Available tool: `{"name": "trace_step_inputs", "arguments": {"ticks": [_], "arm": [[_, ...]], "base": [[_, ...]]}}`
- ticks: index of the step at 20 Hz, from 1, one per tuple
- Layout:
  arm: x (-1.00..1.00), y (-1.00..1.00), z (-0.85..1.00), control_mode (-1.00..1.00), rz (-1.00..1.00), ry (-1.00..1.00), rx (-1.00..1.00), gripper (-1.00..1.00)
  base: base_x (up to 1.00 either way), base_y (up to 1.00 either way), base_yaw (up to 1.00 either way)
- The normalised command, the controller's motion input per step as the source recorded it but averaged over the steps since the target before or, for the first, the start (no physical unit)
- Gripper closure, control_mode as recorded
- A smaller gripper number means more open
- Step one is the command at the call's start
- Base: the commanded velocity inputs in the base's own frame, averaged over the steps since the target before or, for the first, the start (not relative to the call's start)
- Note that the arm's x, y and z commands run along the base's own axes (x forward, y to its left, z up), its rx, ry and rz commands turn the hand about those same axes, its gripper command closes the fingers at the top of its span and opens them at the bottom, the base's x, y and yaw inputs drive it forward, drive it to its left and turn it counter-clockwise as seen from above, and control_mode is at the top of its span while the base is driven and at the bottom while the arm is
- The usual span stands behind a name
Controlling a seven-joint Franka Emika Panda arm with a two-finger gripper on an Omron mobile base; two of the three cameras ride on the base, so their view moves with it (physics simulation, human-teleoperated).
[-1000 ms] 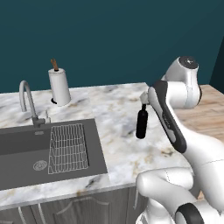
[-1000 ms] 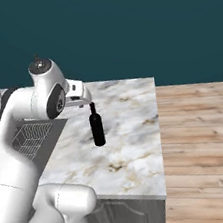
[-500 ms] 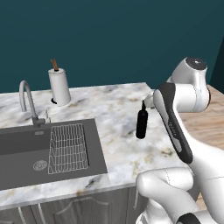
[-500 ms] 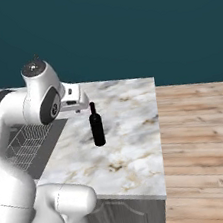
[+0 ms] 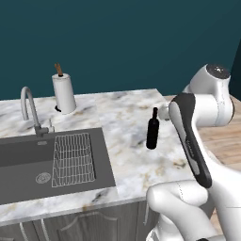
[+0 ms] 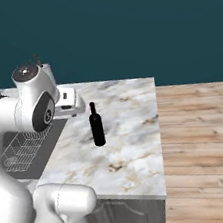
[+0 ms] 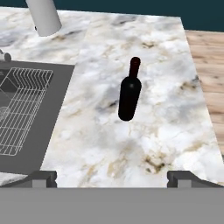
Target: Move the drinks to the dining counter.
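Observation:
The slim dark bottle (image 5: 152, 130) (image 6: 96, 126) (image 7: 129, 92) stands upright and free on the white marble dining counter (image 5: 127, 110) (image 6: 131, 130) (image 7: 166, 109), right of the dark sink. My gripper (image 7: 112, 178) hangs back from it, above the counter's near side, looking down at it. Its fingertips (image 7: 43, 177) sit far apart with nothing between them, so it is open. In the right base view the hand (image 6: 68, 104) is left of the bottle's neck and clear of it. The blue carton is out of view.
A dark sink (image 5: 28, 162) with a wire rack (image 5: 71, 157) (image 7: 19, 105) lies left of the bottle. The curved faucet (image 5: 29, 108) and paper-towel roll (image 5: 63, 92) (image 7: 43, 16) stand behind it. Wooden floor (image 6: 204, 145) begins past the counter's right edge.
The hand has drawn back and away from the bottle's neck, and the arm's upper joint has moved back. The bottle stays upright in the same spot on the counter.

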Motion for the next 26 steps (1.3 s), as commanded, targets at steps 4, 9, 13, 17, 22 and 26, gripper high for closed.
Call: {"name": "trace_step_inputs", "arguments": {"ticks": [4, 9, 13, 17, 22, 26], "arm": [[-0.24, 0.01, 0.07, -1.0, -0.04, 0.0, 0.0, -1.0], [-0.24, 0.0, 0.06, -1.0, -0.05, 0.0, 0.0, -1.0], [-0.22, 0.0, 0.02, -1.0, -0.04, 0.0, 0.0, -1.0], [-0.2, 0.01, 0.01, -1.0, -0.02, 0.0, 0.0, -1.0], [-0.24, 0.05, 0.0, -1.0, -0.01, -0.02, 0.0, -1.0], [-0.22, 0.01, 0.0, -1.0, 0.0, -0.04, 0.0, -1.0]], "base": [[0.0, 0.0, 0.0], [0.0, 0.0, 0.0], [0.0, 0.0, 0.0], [0.0, 0.0, 0.0], [0.0, 0.0, 0.0], [0.0, 0.0, 0.0]]}}
